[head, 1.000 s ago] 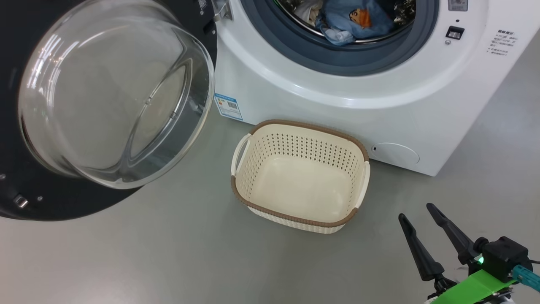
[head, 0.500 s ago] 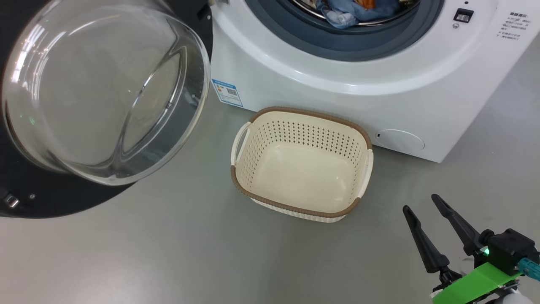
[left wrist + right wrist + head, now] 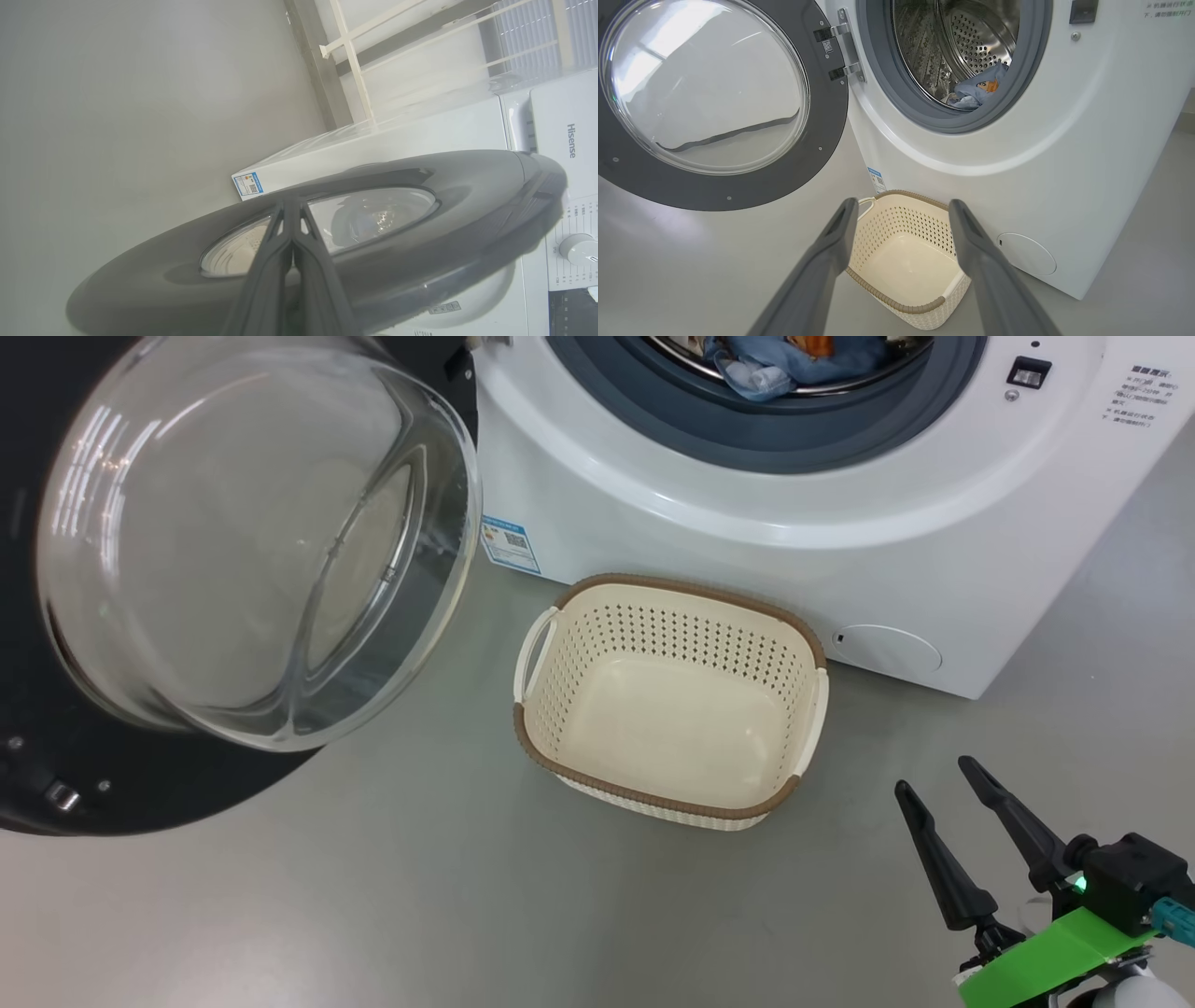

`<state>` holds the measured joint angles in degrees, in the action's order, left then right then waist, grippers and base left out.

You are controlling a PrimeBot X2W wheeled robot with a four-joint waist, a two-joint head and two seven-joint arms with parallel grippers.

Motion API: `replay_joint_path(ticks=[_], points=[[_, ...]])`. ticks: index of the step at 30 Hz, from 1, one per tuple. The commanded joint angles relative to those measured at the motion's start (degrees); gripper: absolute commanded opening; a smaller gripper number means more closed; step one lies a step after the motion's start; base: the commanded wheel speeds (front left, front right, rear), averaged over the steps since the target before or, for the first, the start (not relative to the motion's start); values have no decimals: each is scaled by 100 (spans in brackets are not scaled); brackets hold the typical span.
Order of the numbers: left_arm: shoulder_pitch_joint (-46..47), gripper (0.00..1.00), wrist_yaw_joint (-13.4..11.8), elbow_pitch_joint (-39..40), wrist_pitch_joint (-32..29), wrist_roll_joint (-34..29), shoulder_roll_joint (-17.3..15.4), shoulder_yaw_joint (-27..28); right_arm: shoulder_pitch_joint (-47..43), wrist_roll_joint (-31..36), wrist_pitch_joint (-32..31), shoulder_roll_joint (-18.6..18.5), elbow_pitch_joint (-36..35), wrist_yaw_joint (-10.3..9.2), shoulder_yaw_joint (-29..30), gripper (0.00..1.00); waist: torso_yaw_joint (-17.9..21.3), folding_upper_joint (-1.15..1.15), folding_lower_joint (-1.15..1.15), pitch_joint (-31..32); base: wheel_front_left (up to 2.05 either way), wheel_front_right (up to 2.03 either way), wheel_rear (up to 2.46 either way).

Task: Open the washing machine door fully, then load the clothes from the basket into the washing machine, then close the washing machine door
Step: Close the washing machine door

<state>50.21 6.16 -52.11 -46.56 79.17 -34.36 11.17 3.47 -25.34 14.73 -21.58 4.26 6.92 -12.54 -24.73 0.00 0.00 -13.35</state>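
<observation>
The washing machine door stands swung open at the left, its glass bowl facing me. In the left wrist view my left gripper is shut and empty, its tips at the door's black outer face; I cannot tell whether they touch. The clothes, blue with an orange print, lie in the drum of the washing machine. The cream basket sits empty on the floor before it. My right gripper hovers open at the lower right, apart from the basket and pointing at it.
Grey floor lies around the basket and under the door. The open door takes up the space left of the machine. The clothes lie low at the drum's front. A round filter cap sits low on the washer.
The head camera tilted down, so the drum slid up the picture. Against the basket, the door has shifted a little to the right in the last half second. The right gripper barely moved.
</observation>
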Motion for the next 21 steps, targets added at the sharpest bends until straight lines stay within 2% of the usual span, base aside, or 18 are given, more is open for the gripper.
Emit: replay_joint_path(ticks=[1, 10, 21], points=[[-56, 0, -15, 195, -126, 44, -290, 54, 73, 26, 27, -38, -124, 57, -95, 100, -2, 0, 0, 18, 0, 0, 0], [-613, 0, -2, 1110, -951, 226, -262, -83, -22, 10, 27, 28, -114, 57, -59, 100, 25, 0, 0, 221, 0, 0, 0], [-1502, 0, -9, 2796, -1882, 687, -59, -182, -182, 32, 27, 131, -121, 57, 31, 100, 178, 0, 0, 486, 0, 0, 0]])
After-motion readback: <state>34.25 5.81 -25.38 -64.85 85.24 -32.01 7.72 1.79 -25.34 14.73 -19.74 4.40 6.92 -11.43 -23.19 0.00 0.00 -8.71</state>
